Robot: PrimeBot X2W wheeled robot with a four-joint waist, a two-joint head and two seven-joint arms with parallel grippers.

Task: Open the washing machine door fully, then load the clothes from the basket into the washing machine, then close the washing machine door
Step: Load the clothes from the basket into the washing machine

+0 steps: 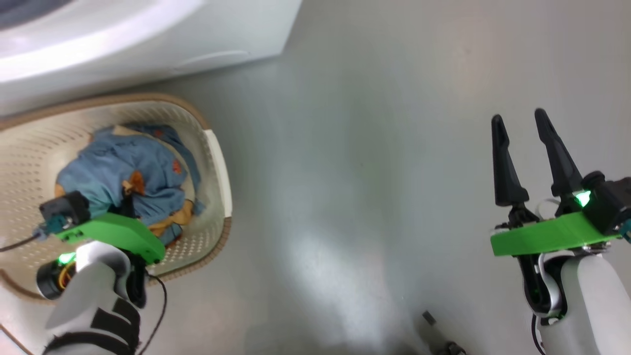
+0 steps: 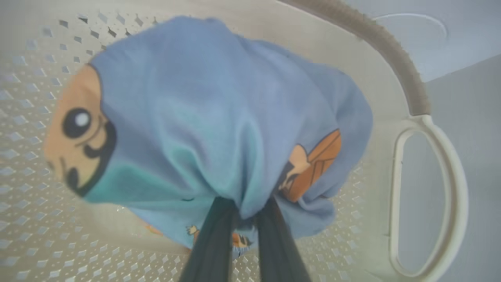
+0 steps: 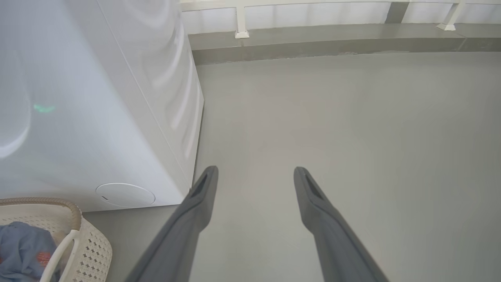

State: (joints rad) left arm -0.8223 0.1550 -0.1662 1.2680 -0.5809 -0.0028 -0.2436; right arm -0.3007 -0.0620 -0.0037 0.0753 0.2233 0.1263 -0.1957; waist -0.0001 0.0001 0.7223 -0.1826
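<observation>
The basket stands on the grey floor at about 9 o'clock in the head view, close against the front of the washing machine, which fills the corner at 11 o'clock. The clothes, a blue bundle with orange prints, are inside the basket. The left gripper reaches down into it, jaws pinched nearly shut on a fold of the blue cloth, which bunches between the two dark fingers. The right gripper hangs over bare floor at about 3 o'clock, well apart from the basket, jaws spread wide and holding nothing.
</observation>
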